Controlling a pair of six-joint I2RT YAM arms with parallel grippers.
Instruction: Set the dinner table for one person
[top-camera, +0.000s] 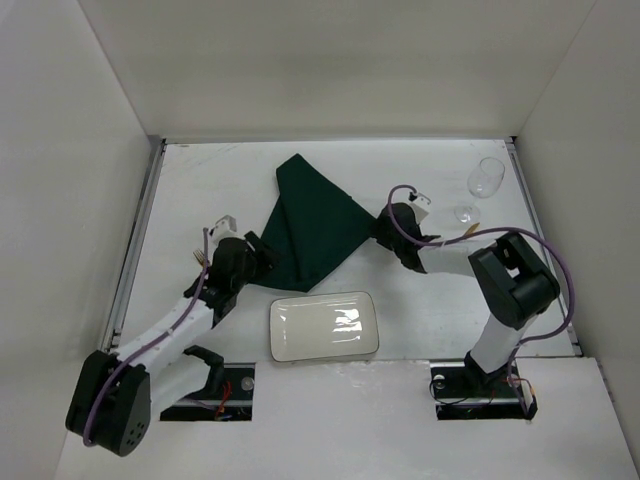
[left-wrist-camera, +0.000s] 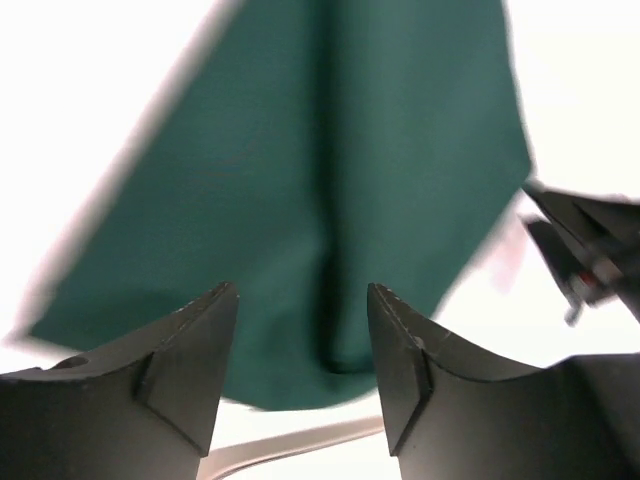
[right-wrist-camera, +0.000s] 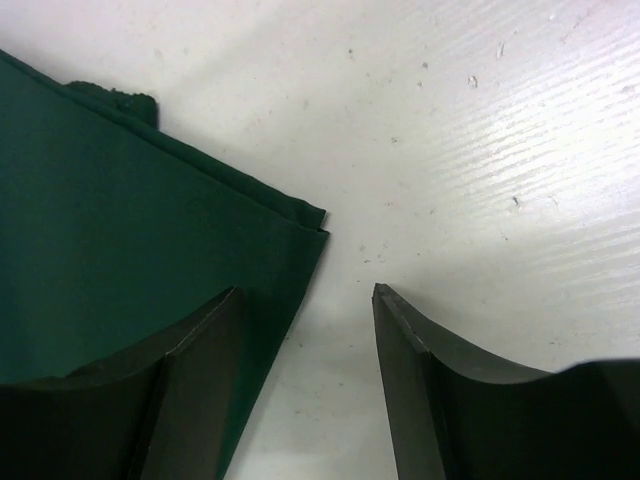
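The dinner table (top-camera: 205, 185) is the white surface under everything. A dark green cloth (top-camera: 312, 225) lies folded on its middle, a corner pointing to the back. My left gripper (top-camera: 262, 256) is at the cloth's near left edge, open with nothing between the fingers; in the left wrist view the cloth (left-wrist-camera: 340, 170) spreads ahead of the left gripper (left-wrist-camera: 300, 292). My right gripper (top-camera: 386, 229) is open at the cloth's right corner. In the right wrist view the right gripper (right-wrist-camera: 305, 292) straddles the cloth's doubled edge (right-wrist-camera: 140, 250), one finger over cloth, the other over bare table (right-wrist-camera: 480, 180).
A white rectangular plate (top-camera: 323, 326) lies in front of the cloth, between the arm bases; its rim (left-wrist-camera: 290, 442) shows under my left fingers. A clear wine glass (top-camera: 484, 180) stands upright at the back right. Metal rails (top-camera: 137, 250) run along the table's sides.
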